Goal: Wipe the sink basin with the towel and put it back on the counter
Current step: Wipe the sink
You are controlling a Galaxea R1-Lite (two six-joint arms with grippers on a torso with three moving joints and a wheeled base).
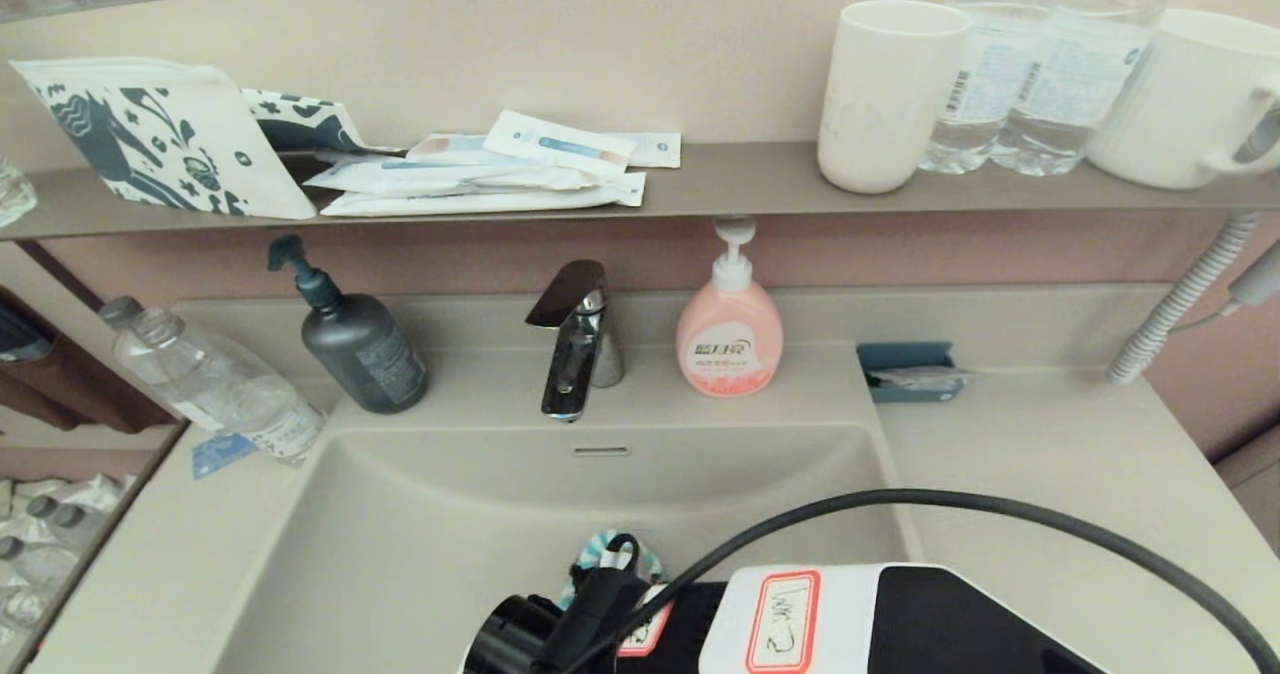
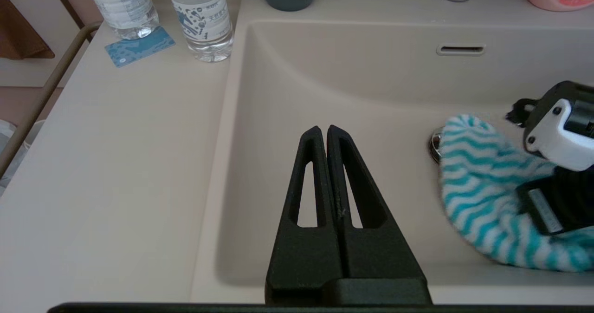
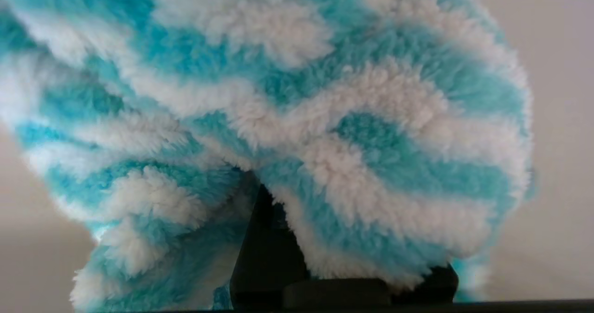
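Observation:
The beige sink basin [image 1: 420, 534] lies below me, with its overflow slot [image 1: 601, 450] in the far wall. My right gripper [image 1: 612, 579] is down in the basin's middle, shut on the turquoise-and-white zigzag towel [image 2: 482, 197]. The towel drapes over its fingers and fills the right wrist view [image 3: 297, 118]. It rests on the basin floor and covers most of the chrome drain plug [image 2: 434, 145]. My left gripper [image 2: 323, 129] hangs shut and empty over the basin's near left part, apart from the towel. The beige counter [image 1: 1050, 454] flanks the basin.
Behind the basin stand a chrome faucet [image 1: 575, 344], a dark pump bottle [image 1: 360, 349] and a pink soap bottle [image 1: 730, 339]. Water bottles [image 2: 202, 16] and a blue card [image 2: 139, 46] sit on the left counter, a blue dish [image 1: 905, 369] on the right. A black cable [image 1: 1000, 509] arcs over my right arm.

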